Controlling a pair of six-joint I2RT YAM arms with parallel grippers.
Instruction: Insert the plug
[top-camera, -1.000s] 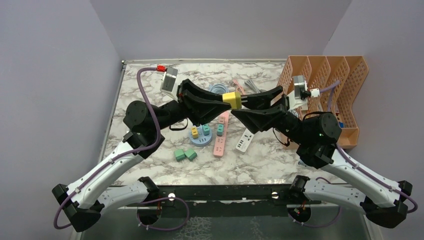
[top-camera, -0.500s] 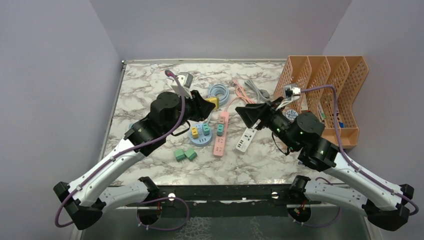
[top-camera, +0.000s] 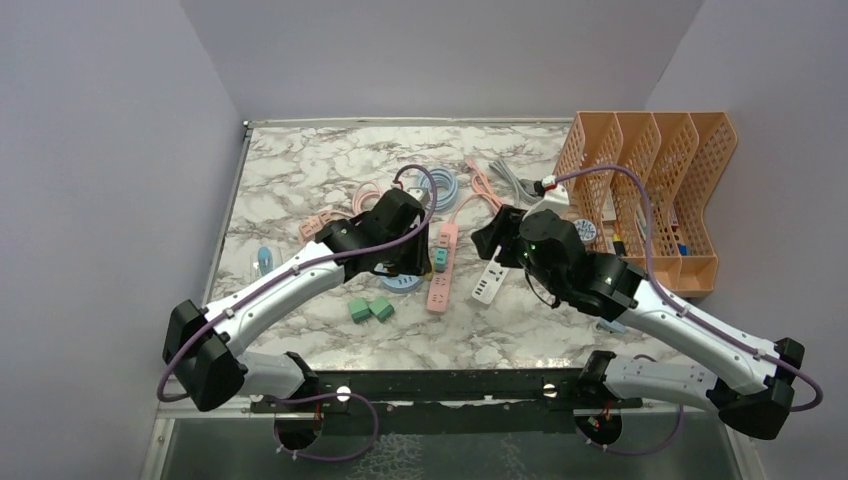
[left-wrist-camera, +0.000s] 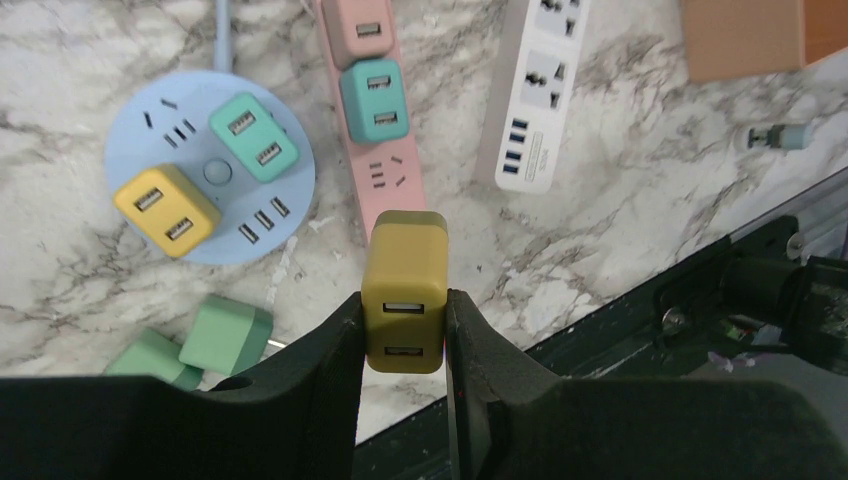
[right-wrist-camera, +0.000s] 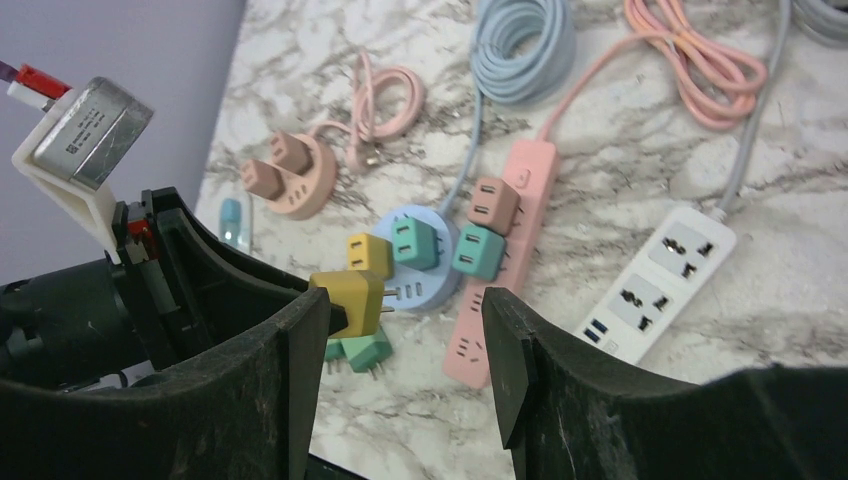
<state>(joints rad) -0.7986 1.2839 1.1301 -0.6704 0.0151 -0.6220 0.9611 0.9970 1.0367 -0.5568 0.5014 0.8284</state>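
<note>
- Marble table (top-camera: 300, 170): everything below is being counted on it. One orange file rack (top-camera: 650, 190) is standing at its right edge.
- Left gripper (left-wrist-camera: 404, 300): is being clamped hard on the mustard plug (left-wrist-camera: 404, 255). The plug is being held above the table, USB face toward the wrist camera. In the right wrist view its prongs are pointing away from the fingers.
- Right gripper (right-wrist-camera: 408, 300): jaws are being held partly apart, with nothing gripped between them. It is being aimed at the plug from the other side.
- Pink strip (left-wrist-camera: 392, 185): is being judged the likeliest target.
  - A free socket on it is being seen just past the plug's far end in the left wrist view.
  - Its long axis is running away from the fingers, tilted slightly left.
  - The left gripper is being judged nearer; the right one is hanging nearer the white strip (left-wrist-camera: 540, 90).
- Straight strips, two being counted: pink and white. The white one is being left with all visible sockets free.
- Round hubs, two being counted: blue hub (left-wrist-camera: 215, 225) and pink hub (right-wrist-camera: 290, 195).
- Cable coils, being counted in the right wrist view: one blue (right-wrist-camera: 525, 40), one large pink (right-wrist-camera: 700, 60), one small pink (right-wrist-camera: 385, 100). A grey cable is being cut off at the frame corner.
- Adapters, nine being counted:
  - the one held
  - two on the blue hub
  - two on the pink strip
  - two on the pink hub
  - two green ones (left-wrist-camera: 190, 345) lying loose
</note>
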